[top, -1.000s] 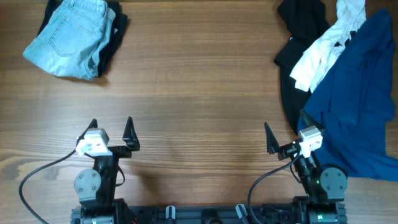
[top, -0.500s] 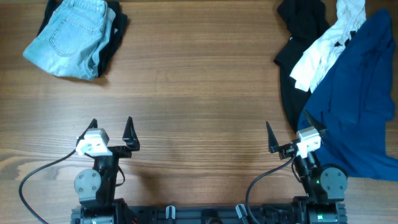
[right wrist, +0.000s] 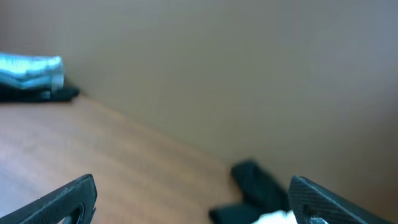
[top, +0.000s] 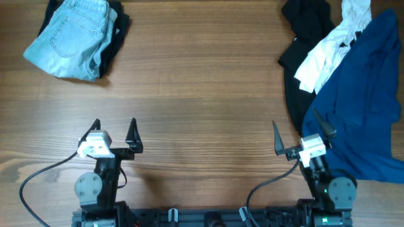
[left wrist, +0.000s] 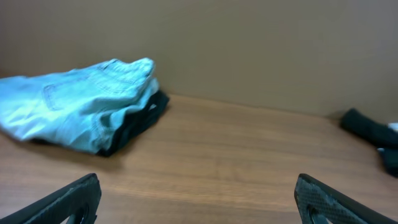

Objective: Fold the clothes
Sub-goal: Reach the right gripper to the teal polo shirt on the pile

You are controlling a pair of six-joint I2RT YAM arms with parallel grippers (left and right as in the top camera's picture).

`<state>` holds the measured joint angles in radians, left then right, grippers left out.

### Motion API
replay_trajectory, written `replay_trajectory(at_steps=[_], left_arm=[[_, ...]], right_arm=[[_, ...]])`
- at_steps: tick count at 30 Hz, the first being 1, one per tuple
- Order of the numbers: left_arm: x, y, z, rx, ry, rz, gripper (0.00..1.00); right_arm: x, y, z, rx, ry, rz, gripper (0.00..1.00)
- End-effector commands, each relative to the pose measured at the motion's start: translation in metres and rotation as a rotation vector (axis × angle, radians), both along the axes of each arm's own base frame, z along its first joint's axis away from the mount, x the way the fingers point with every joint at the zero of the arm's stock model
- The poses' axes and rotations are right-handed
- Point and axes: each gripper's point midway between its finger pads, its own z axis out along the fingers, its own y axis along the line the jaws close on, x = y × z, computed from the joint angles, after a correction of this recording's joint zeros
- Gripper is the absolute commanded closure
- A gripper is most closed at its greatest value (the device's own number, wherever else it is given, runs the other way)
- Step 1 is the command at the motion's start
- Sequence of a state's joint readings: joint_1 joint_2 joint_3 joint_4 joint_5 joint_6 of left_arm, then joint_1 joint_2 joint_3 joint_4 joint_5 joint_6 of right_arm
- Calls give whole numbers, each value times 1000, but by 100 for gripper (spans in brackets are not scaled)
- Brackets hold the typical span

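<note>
Folded light-blue jeans lie on a dark garment at the table's far left; they also show in the left wrist view. At the right lies a loose pile: a blue garment, a white garment and a black garment. The black garment shows blurred in the right wrist view. My left gripper is open and empty near the front edge. My right gripper is open and empty beside the blue garment's left edge.
The wooden table stretches between the two piles. A plain brown wall stands behind the table. Cables and arm bases sit along the front edge.
My right arm has risen slightly, turning a little toward the blue garment. My left arm has not moved.
</note>
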<state>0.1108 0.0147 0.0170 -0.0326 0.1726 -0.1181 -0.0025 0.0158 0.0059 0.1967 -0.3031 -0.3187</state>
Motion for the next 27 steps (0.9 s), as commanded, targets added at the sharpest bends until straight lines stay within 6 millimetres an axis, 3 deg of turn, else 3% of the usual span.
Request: replay_trajectory(at_steps=[1, 6, 10, 16, 21, 27], left_arm=[[-3, -11, 11, -3, -19, -60, 0], [-5, -11, 41, -6, -13, -59, 0], [1, -10, 59, -27, 60, -58, 0], [24, -8, 94, -53, 222, -56, 0], [47, -5, 113, -73, 368, -54, 0], [76, -2, 115, -101, 577, -51, 0]], right_arm=[[-3, -2, 17, 88, -36, 2, 0], [-3, -3, 42, 111, -41, 4, 0], [2, -2, 74, 117, -35, 9, 0], [35, 1, 119, 138, 89, 24, 0], [75, -2, 124, 136, 322, -8, 0], [125, -2, 106, 128, 644, -30, 0]])
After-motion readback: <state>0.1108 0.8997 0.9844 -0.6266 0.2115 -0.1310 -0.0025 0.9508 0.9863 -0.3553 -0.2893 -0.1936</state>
